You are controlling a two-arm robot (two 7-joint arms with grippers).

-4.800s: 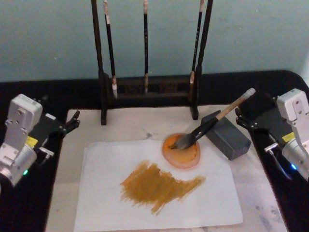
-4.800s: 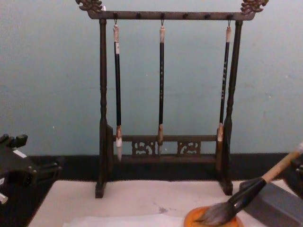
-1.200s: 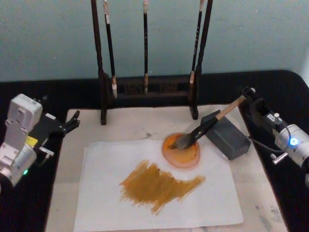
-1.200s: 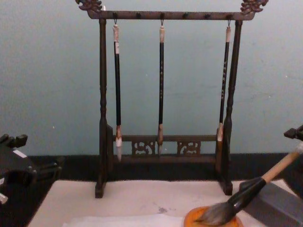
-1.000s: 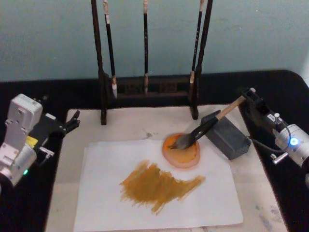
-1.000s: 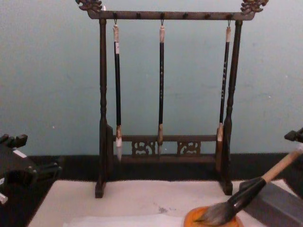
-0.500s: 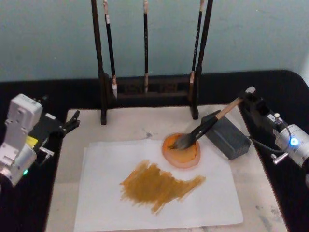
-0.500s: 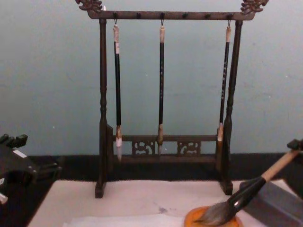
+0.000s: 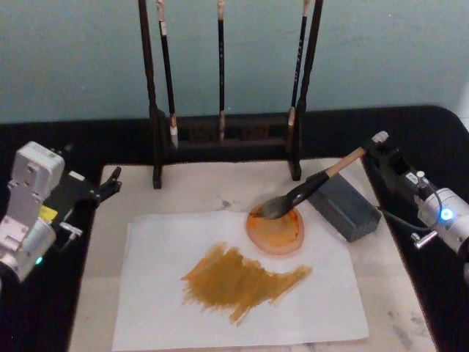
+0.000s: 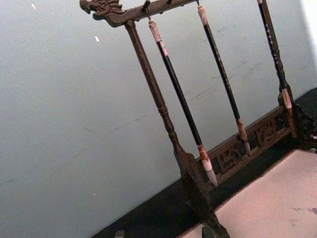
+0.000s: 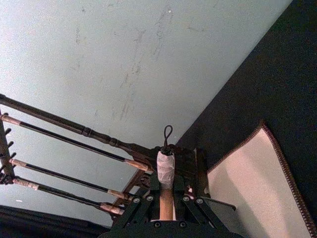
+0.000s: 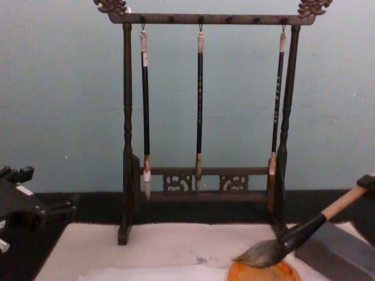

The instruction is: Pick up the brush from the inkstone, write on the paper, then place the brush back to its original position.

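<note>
Right gripper (image 9: 375,149) at right edge of cream mat (image 9: 205,183), jaws pinching the brush (image 9: 311,188) high on its tan handle, just below the end cap. Brush tilted, tuft low over far rim of the inkstone (image 9: 278,233); possibly grazing it, hard to tell. Inkstone sits on the paper (image 9: 161,293) corner, near grey block (image 9: 346,207). Left gripper (image 9: 111,182) parked at left; grip state can't be told.

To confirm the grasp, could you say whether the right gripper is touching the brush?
Touching. The right wrist view shows the right gripper shut on the brush, fingers against both sides of its handle.
</note>
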